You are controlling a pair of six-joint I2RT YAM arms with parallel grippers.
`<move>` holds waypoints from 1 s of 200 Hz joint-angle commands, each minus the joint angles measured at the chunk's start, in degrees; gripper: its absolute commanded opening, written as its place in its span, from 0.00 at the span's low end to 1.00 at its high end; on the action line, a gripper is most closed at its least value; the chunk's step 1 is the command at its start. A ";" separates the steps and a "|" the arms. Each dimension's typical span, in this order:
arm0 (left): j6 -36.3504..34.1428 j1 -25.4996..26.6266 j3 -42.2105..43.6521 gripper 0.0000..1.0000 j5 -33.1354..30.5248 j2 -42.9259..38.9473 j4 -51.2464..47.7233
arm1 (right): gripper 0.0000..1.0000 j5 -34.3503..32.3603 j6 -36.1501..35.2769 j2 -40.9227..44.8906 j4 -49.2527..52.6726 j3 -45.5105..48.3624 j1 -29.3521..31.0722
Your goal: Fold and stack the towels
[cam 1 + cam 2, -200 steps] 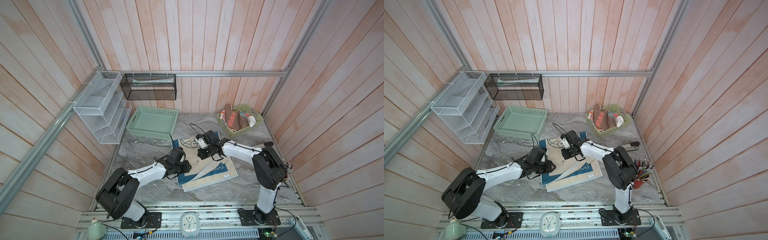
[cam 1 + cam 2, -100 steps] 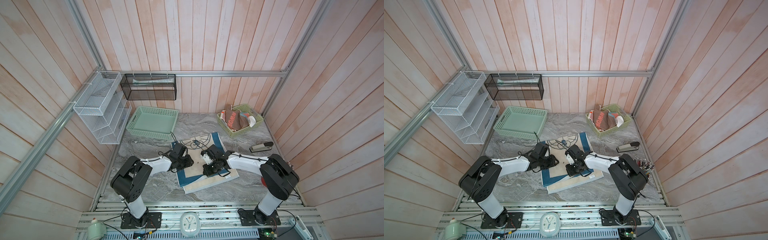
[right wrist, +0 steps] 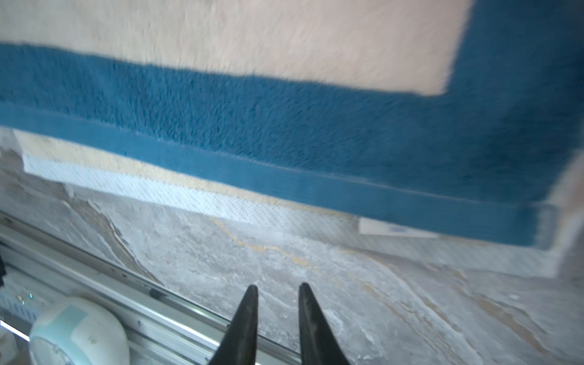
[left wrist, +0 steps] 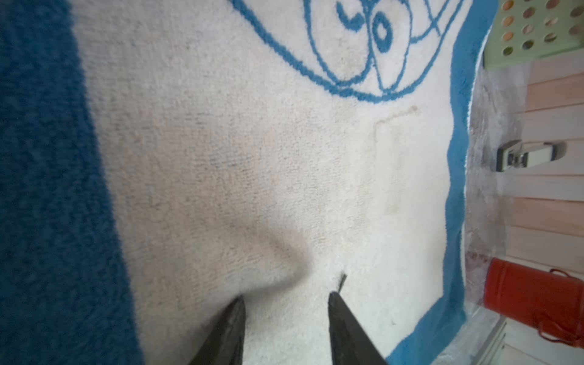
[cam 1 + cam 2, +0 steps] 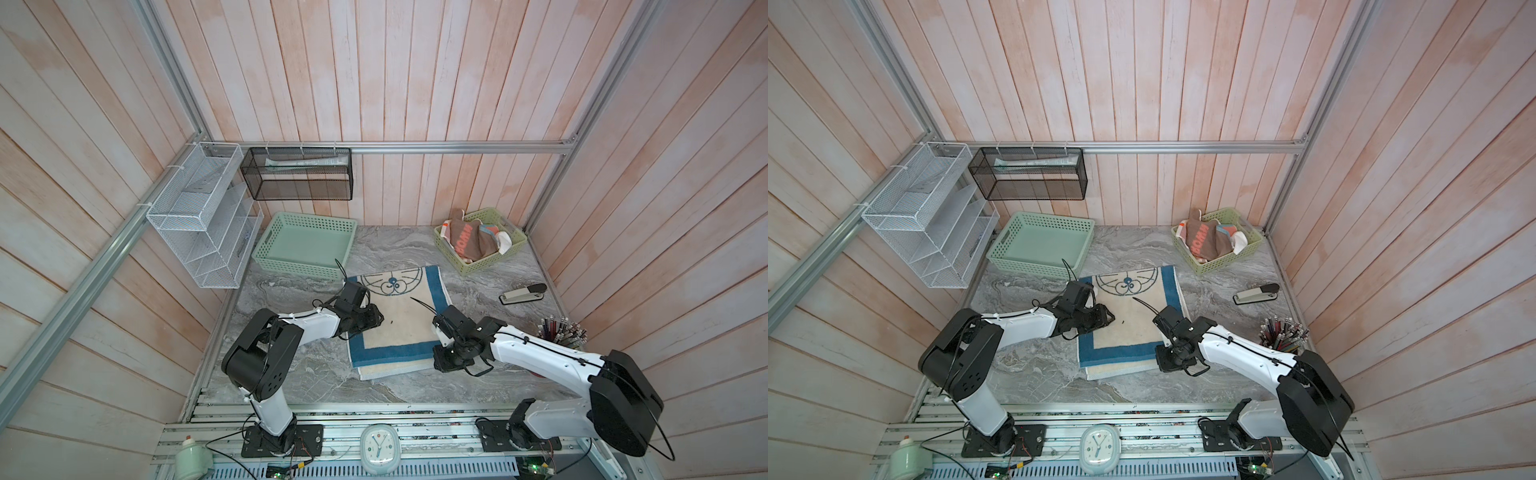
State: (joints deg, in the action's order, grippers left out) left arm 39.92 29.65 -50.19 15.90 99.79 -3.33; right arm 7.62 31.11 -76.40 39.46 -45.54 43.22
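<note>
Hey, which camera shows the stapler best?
Both top views: the stapler lies whole and unblocked, right of the cream towel. The left wrist view catches it small and distant; the right wrist view misses it.

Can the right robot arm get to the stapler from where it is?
Probably yes. The stapler lies by itself on the table on that arm's side. Nothing stands between it and the right gripper, whose jaws are apart and empty near the towel.

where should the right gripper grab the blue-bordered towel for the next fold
Probably the near right corner of the towel, coming in low from the front. It lies flat in two layers, and there both layers' edges show, slightly offset, so the right gripper could pinch both.
</note>
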 commanded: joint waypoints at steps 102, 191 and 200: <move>-5.17 -5.03 4.28 0.55 -5.65 -20.19 -23.24 | 0.37 -3.37 -6.32 -2.16 3.61 -3.01 -16.75; 6.02 -2.05 18.94 0.57 0.47 -34.69 -31.87 | 0.38 2.59 -9.61 -3.70 -2.92 1.41 -20.99; 6.72 -1.92 20.01 0.57 1.94 -34.49 -30.12 | 0.38 2.99 -9.75 -4.09 -3.45 1.42 -21.01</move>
State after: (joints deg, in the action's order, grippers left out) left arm 42.85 26.85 -32.58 13.56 65.67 -35.31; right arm 8.36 22.55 -79.40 38.54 -44.84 22.55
